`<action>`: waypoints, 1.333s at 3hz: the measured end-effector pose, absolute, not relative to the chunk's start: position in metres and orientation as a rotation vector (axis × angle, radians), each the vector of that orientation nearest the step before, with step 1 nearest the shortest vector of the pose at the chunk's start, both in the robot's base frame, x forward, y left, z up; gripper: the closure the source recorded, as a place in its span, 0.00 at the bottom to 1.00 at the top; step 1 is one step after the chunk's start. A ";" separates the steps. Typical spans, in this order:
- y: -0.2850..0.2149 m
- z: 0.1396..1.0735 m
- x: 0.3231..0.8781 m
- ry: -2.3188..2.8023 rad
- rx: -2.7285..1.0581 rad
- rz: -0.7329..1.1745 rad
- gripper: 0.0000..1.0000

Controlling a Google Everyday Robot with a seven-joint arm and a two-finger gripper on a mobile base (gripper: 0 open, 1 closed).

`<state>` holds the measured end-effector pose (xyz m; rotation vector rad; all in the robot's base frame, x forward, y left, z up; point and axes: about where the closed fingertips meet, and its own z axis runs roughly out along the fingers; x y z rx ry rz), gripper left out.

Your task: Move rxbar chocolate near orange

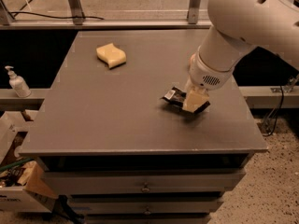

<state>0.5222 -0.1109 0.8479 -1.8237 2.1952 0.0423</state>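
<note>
The rxbar chocolate (174, 96), a flat black wrapper with white print at its left end, is on the right half of the grey table (117, 111). My gripper (194, 101) comes down from the big white arm (243, 27) and is shut on the bar's middle; its tan fingers (196, 98) cover that part. A thin orange-coloured sliver (191, 59) shows at the arm's left edge just behind the gripper; the rest of the orange is hidden by the arm.
A pale yellow wavy sponge (111, 54) lies at the back left of the table. A soap pump bottle (17, 82) stands on a ledge left of the table. Drawers sit below the front edge (140, 149). Boxes and clutter lie on the floor at lower left.
</note>
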 end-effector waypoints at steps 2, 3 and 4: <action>-0.157 0.871 0.535 2.249 -1.714 -0.073 1.00; -0.161 0.868 0.530 2.271 -1.698 -0.076 1.00; -0.179 0.859 0.534 2.330 -1.611 -0.111 1.00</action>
